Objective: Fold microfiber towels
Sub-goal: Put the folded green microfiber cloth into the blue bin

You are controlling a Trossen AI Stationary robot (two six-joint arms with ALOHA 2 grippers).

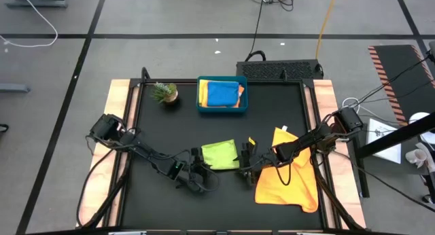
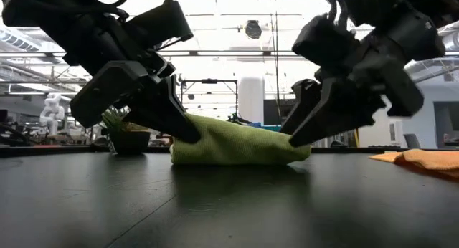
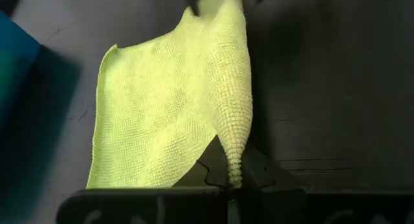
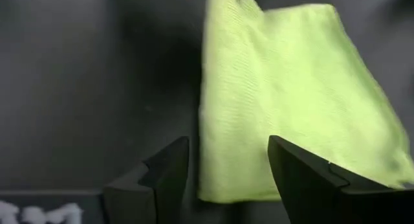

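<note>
A lime green microfiber towel (image 1: 221, 155) lies folded on the black table, near the middle. My left gripper (image 3: 233, 180) is at its left near corner, shut on the cloth. My right gripper (image 4: 228, 166) is open at the towel's right near corner (image 4: 223, 185), one finger on either side of it. An orange towel (image 1: 289, 172) lies spread flat to the right. Blue, yellow and orange towels lie in the teal tray (image 1: 202, 106) at the back. My left gripper pinches a thick folded edge of the lime towel at its corner (image 3: 234, 160) between its two fingers, slanting down from the table's left side. That end rises to the fingers (image 2: 188, 127). The remainder of the towel lies on the table. My right gripper: I cannot tell whether its open fingers (image 2: 295, 138) touch the towel's right end.
A small potted plant (image 1: 164, 93) stands at the back left, beside the tray. Wooden rails (image 1: 121, 126) run along the table's left and right sides. Bare black table lies in front of the towel and to its left.
</note>
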